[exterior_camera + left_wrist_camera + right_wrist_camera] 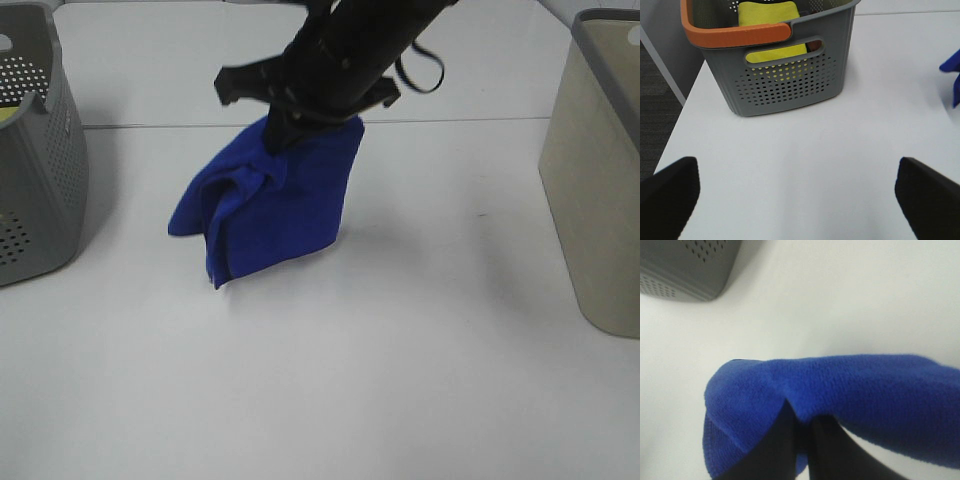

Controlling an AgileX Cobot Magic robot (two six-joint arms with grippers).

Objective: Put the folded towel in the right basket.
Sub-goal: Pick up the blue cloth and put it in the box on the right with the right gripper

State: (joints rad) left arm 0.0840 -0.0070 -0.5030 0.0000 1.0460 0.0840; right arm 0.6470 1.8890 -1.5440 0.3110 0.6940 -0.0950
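Observation:
The folded blue towel (268, 205) hangs from my right gripper (290, 128) above the middle of the white table, its lower corner near or on the surface. The right gripper is shut on the towel's top edge; in the right wrist view the dark fingers (790, 450) pinch the blue cloth (855, 390). The beige right basket (600, 170) stands at the right edge of the table, well to the right of the towel. My left gripper (800, 195) is open and empty over the table's left part; a towel corner (952, 70) shows at the edge of its view.
A grey perforated basket (35, 170) stands at the left; in the left wrist view it (785, 75) has an orange handle (735, 34) and holds a yellow cloth (770, 20). The table's left edge (677, 125) is near the left gripper.

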